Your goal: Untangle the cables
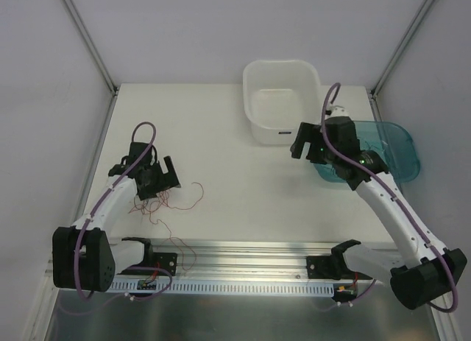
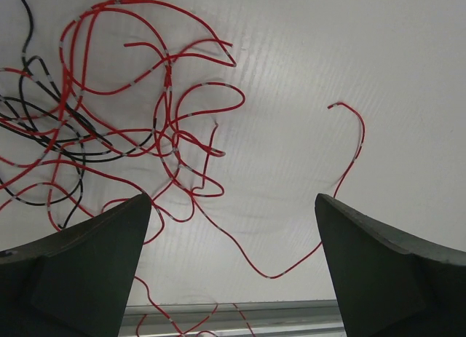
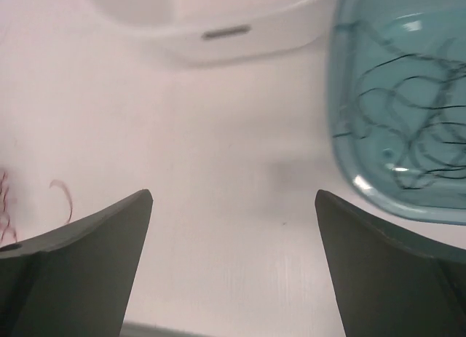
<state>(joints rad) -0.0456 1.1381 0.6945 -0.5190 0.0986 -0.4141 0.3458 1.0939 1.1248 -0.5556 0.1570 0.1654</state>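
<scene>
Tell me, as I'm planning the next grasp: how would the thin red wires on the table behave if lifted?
The thin red wires lie in loose curls, so probably floppy and drooping when lifted. They cross thin black wires repeatedly, so pulling one likely drags others.

Bright and even, lit softly from above; only faint shadows on the white surface (image 1: 243, 194). Crisp in the left wrist view, down to the thin red cables (image 2: 167, 133). Blurred and washed pale in the right wrist view, with small glare spots on the teal tray (image 3: 386, 195)
</scene>
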